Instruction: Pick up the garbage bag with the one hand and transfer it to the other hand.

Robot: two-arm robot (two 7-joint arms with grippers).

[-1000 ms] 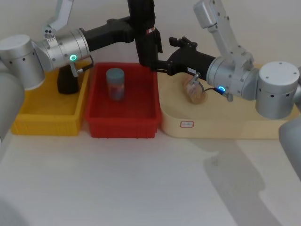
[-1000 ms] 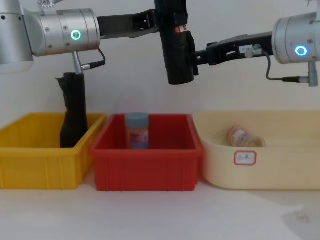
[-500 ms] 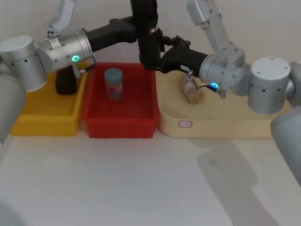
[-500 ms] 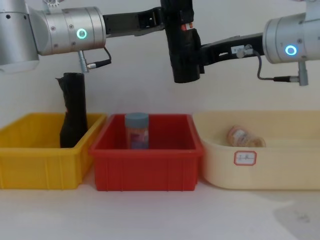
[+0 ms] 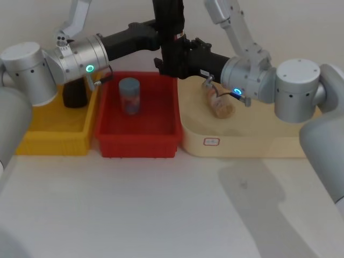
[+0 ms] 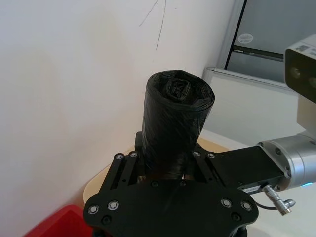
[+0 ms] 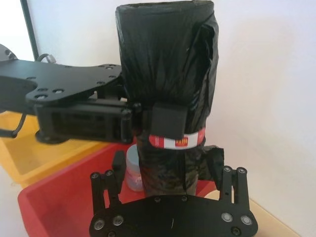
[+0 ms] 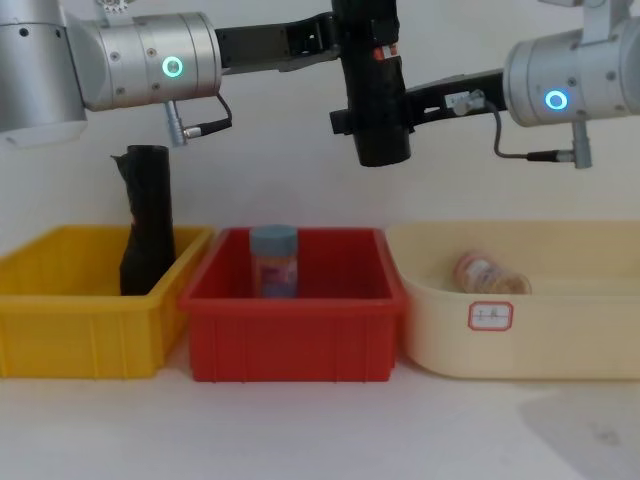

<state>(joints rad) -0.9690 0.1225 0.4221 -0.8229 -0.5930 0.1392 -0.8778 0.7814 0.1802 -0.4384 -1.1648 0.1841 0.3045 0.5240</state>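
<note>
Garbage bag (image 8: 372, 90): thick black cylindrical roll, wrinkled plastic, red-and-white label band around it; held upright in the air above the red bin (image 8: 293, 340).

Count: one thick roll, one slimmer black roll (image 8: 147, 222) standing in the yellow bin (image 8: 80, 335), two jars — one upright (image 8: 273, 261) in the red bin, one lying (image 8: 488, 274) in the cream tray (image 8: 520, 330). Three containers side by side on the desk (image 5: 161, 209).

Left end effector (image 7: 129, 121), green-ringed arm: clamped on the roll at label height. Right end effector (image 7: 168, 170), blue-ringed arm: fingers flank the roll's lower part; they are open and do not press it.
</note>
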